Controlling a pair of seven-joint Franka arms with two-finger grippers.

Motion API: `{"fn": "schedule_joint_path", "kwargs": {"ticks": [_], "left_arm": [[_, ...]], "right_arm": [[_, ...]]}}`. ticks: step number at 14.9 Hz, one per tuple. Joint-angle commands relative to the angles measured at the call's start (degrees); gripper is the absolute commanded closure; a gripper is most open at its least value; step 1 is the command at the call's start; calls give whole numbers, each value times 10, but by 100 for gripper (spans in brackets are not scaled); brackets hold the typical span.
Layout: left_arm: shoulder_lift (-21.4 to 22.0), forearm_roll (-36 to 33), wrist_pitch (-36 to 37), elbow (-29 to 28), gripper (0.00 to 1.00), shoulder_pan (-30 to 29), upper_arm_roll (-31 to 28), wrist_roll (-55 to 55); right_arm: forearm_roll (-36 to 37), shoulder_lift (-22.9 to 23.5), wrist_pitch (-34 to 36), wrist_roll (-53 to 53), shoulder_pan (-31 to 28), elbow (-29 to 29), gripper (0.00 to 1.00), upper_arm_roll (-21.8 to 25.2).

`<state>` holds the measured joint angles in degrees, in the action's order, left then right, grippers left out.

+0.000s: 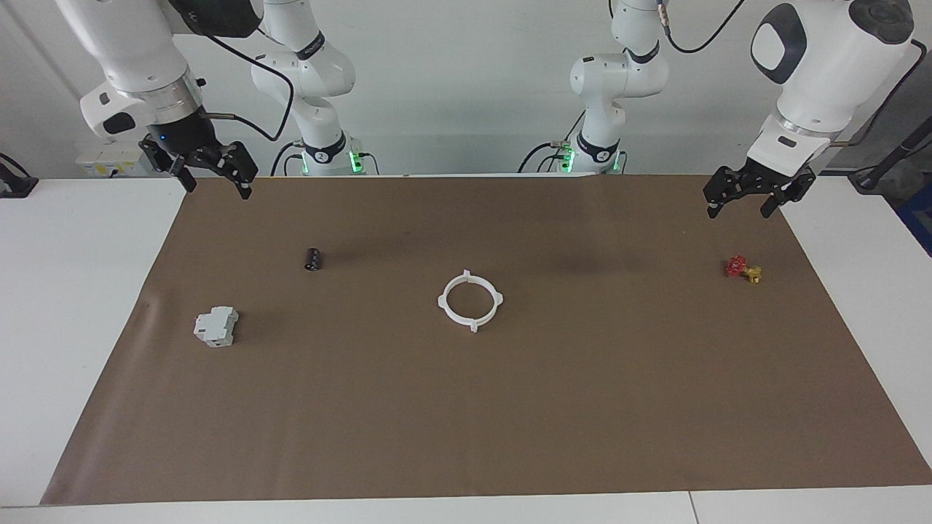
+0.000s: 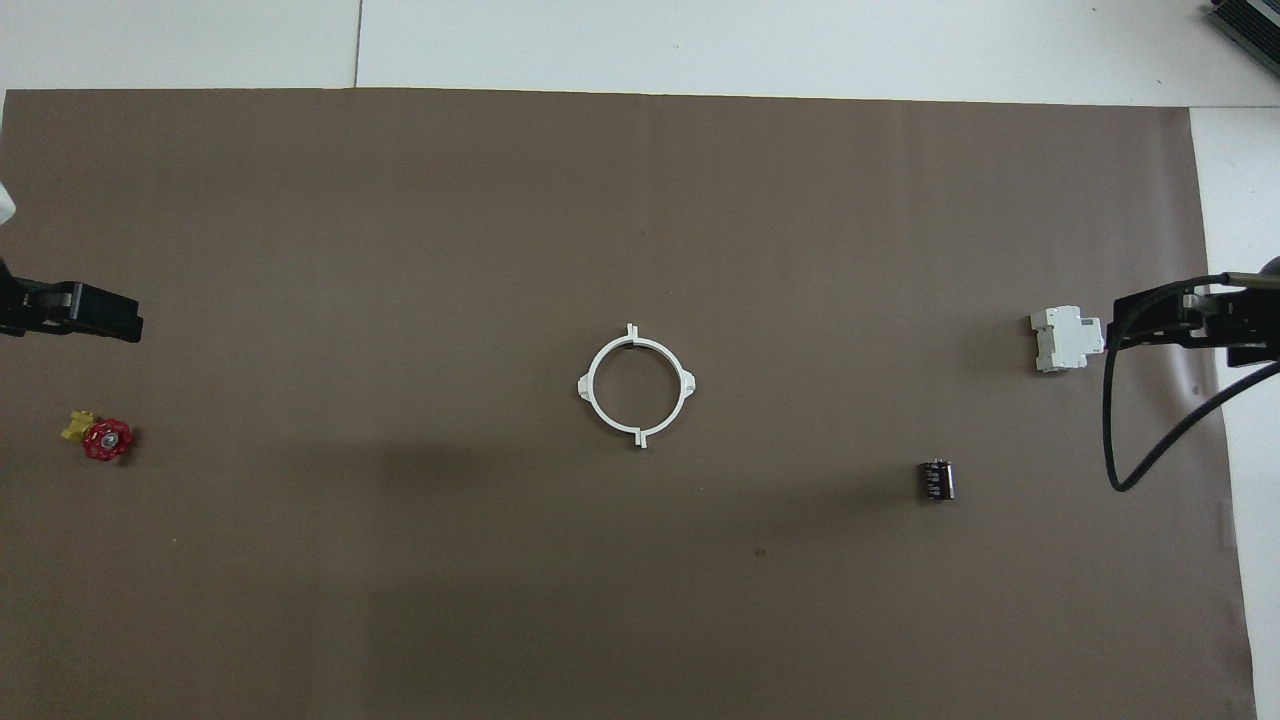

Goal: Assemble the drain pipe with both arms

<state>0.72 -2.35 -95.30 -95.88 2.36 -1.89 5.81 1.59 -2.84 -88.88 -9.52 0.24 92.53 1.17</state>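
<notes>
At the middle of the brown mat, the drain pipe point(image 1: 470, 300) is lying flat on the tabletop point(image 1: 87, 291), its two thin white arcs meeting as one tabbed ring; whether the seams are fully closed I cannot tell. I am judging it light, stiff and a little slippery, thin enough to flex or crack if squeezed hard, so I am favouring a hold across the rim beside a tab. My left gripper point(image 1: 757, 195) is hanging empty over the mat's edge above the red-and-yellow valve point(image 1: 743, 268), fingers apart. My right gripper point(image 1: 211, 171) is waiting likewise, open and empty, over the other end, with the grey-white block point(image 1: 216, 326) and small dark cylinder point(image 1: 314, 258) lying between it and the ring.
</notes>
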Motion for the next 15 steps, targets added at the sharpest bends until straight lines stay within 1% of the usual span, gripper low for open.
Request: {"fn": "schedule_joint_path", "kwargs": {"ticks": [1,2,11,15], "left_arm": [[2,9,-4,3,0,7,9,-38],[3,9,-4,3,0,6,20,-71],[5,9,-2,3,0,6,20,-71],[5,9,-2,3,0,6,21,-71]], "right_arm": [[-8,2,6,3,-9,-2,0,-4],[-8,2,6,3,-9,-3,0,-4],[-8,2,5,4,-8,-2,0,-4],[-8,1,9,31,-7,-3,0,0]]}}
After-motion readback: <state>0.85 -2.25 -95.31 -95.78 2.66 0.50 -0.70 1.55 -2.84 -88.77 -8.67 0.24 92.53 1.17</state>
